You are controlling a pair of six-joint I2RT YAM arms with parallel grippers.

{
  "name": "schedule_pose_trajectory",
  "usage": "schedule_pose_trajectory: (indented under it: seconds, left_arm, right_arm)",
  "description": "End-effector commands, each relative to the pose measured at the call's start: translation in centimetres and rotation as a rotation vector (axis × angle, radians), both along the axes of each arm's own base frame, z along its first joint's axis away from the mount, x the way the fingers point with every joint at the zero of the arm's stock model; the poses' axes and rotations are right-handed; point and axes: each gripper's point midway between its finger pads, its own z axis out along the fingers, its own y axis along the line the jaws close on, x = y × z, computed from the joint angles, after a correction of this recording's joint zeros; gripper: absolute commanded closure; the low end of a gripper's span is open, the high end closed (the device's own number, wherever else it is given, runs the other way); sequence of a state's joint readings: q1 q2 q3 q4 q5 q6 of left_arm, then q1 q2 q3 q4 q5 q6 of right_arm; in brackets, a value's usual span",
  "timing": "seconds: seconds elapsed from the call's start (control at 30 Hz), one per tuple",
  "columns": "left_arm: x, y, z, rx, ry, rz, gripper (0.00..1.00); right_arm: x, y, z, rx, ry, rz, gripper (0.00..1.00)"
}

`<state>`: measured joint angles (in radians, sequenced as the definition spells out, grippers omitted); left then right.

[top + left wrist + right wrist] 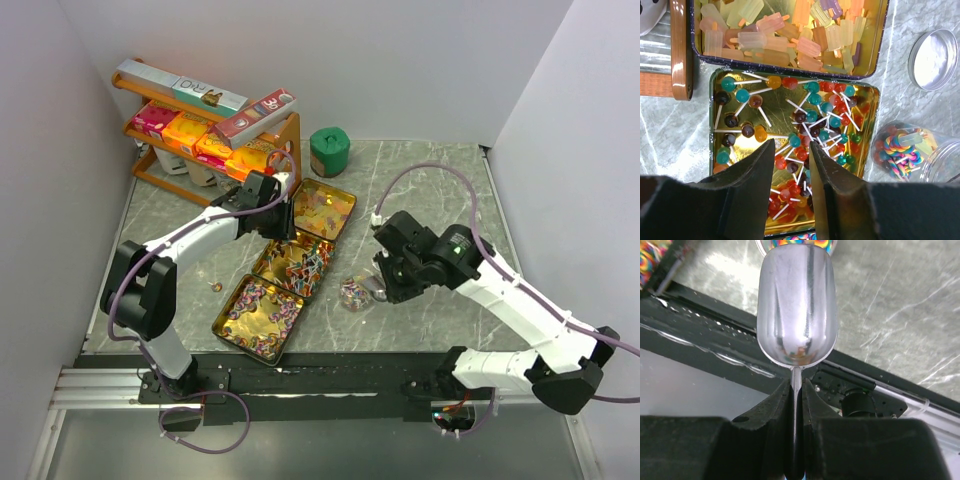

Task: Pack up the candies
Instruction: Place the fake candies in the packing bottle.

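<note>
The candies (296,266) fill three open tins (235,310) running diagonally through the middle of the overhead view. In my left wrist view, pale popsicles (790,35) lie in the tin along the top, and lollipops (812,117) are heaped in the tin at centre. More candies, rainbow twists (897,150), sit in a clear cup (935,160) at the right edge, with its lid (932,59) lying flat on the table at the upper right. My left gripper (791,145) hangs over the lollipops with its fingers parted and nothing between them. My right gripper (796,390) is clenched on the thin handle of a metal scoop (797,305), whose bowl fills the upper middle of that frame and reaches the twists at the top edge. One stray sweet (215,286) lies left of the tins. A wooden shelf (292,135) of boxes stands in the upper left of the overhead view, and a green roll (328,152) stands just right of it.
</note>
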<state>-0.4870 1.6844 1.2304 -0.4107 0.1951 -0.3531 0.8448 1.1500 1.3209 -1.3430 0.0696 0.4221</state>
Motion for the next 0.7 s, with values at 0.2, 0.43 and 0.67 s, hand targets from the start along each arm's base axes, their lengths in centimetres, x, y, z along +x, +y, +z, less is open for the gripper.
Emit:
schedule_pose_trajectory:
  seconds: [0.2,0.43,0.67]
  left_arm:
    - [0.4,0.7,1.0,-0.016,-0.043,0.019,0.60]
    - [-0.2,1.7,1.6,-0.020,-0.050,0.043,0.61]
    - [-0.4,3.8,2.6,-0.022,-0.083,0.110,0.61]
  right_arm:
    - [9.5,0.3,5.1,-0.070,-0.382,0.104,1.00]
    - [22.7,3.3,6.3,-0.068,-0.869,0.493,1.00]
    - [29.6,5.4,3.3,-0.180,-0.919,0.775,1.00]
